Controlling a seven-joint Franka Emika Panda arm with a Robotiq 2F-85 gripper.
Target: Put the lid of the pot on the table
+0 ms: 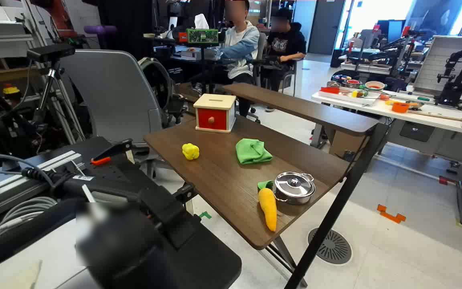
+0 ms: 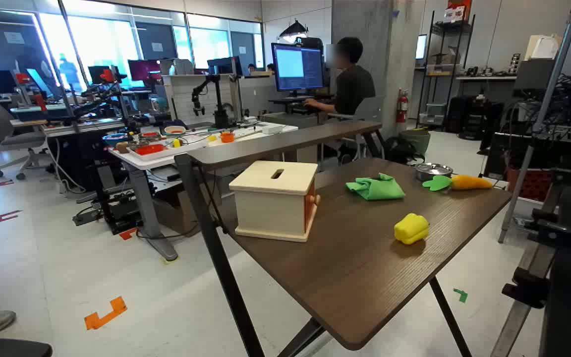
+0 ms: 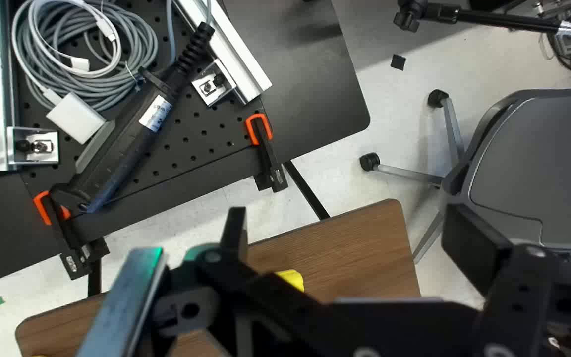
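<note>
Holds jaws spread, presumably to admit the lid (image 1: pixel 294 182), set on the pot (image 1: pixel 295 199) as cover; needs bench (image 1: pixel 227 180) beside pot.

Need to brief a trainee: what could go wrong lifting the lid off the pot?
The pot stands near an edge of the table, so a sideways bump might push it off. The carrot lies right beside the pot and could get knocked. The knob on the lid looks small and shiny, so the grip may slip.
</note>
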